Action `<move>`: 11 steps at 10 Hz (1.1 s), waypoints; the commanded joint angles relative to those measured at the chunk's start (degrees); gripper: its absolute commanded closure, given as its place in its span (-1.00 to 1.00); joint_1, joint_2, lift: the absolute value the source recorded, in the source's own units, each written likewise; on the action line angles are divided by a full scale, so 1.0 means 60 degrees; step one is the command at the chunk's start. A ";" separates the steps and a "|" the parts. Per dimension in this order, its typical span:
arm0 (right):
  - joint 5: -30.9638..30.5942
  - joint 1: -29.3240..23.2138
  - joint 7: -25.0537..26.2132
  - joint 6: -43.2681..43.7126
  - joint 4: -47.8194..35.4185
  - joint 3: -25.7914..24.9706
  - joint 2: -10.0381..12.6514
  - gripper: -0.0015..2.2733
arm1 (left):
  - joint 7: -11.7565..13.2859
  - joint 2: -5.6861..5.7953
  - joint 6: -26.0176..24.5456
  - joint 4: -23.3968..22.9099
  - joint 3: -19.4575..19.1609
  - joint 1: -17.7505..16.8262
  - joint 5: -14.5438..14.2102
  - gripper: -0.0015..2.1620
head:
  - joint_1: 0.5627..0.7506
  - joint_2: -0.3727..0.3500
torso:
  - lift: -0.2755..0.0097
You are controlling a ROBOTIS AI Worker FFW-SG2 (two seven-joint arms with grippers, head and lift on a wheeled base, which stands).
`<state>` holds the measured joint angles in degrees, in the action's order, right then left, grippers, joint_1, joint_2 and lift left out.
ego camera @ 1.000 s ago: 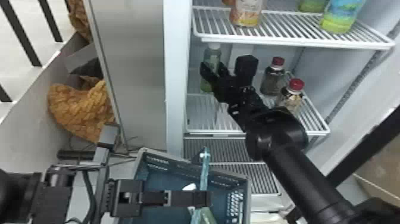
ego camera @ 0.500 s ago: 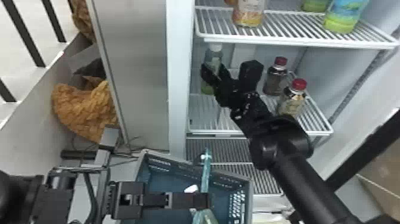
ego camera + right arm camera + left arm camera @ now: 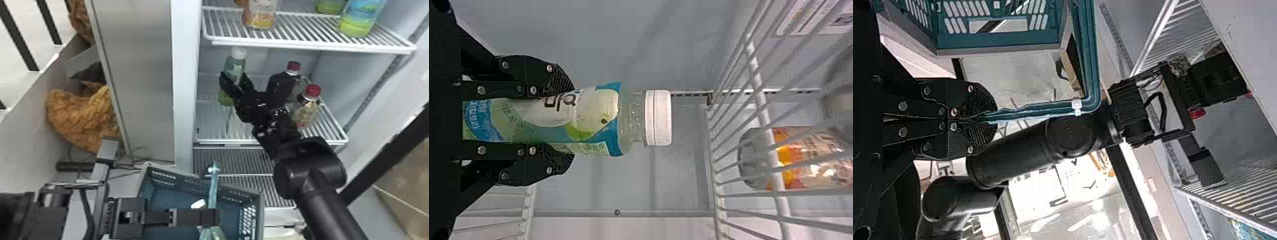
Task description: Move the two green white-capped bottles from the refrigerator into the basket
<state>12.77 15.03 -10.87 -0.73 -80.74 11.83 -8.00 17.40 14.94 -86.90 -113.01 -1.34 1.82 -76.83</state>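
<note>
Since the green bottle (image 3: 596, 117) beyond the basket (image 3: 170, 194) is probably weighty and slick, the right gripper (image 3: 571, 125) sensibly pinches its labelled body; the left gripper (image 3: 995, 119) clasps the basket's handle (image 3: 1038, 109).

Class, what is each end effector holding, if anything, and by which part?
The right end effector holds a green white-capped bottle by both sides of its labelled body; the left end effector pinches the basket by its teal handle.

Shop-like room, refrigerator (image 3: 184, 79), wire shelves (image 3: 287, 46), bottled drinks (image 3: 360, 17)
</note>
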 commanded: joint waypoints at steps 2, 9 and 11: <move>-0.0033 -0.0746 -0.0195 -0.0699 -0.1132 -0.0352 -0.0029 -0.21 | 0.0000 0.0000 0.0000 -0.0043 -0.0063 0.0071 -0.0030 0.07 | 0.41 -0.37 | -0.92; -0.0090 -0.2926 -0.0737 -0.2011 -0.4343 -0.1152 -0.0205 -0.21 | 0.0000 0.0000 -0.0024 -0.0183 -0.0177 0.0235 -0.0049 0.07 | 0.41 -0.44 | -0.92; 0.0062 -0.3676 -0.0898 -0.2386 -0.5422 -0.1362 -0.0263 -0.21 | 0.0000 0.0000 -0.0047 -0.0207 -0.0215 0.0282 -0.0049 0.07 | 0.41 -0.46 | -0.92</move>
<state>12.94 -5.53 -16.22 -14.22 -111.01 3.93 -9.42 17.40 14.94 -87.18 -114.15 -2.50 3.43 -77.12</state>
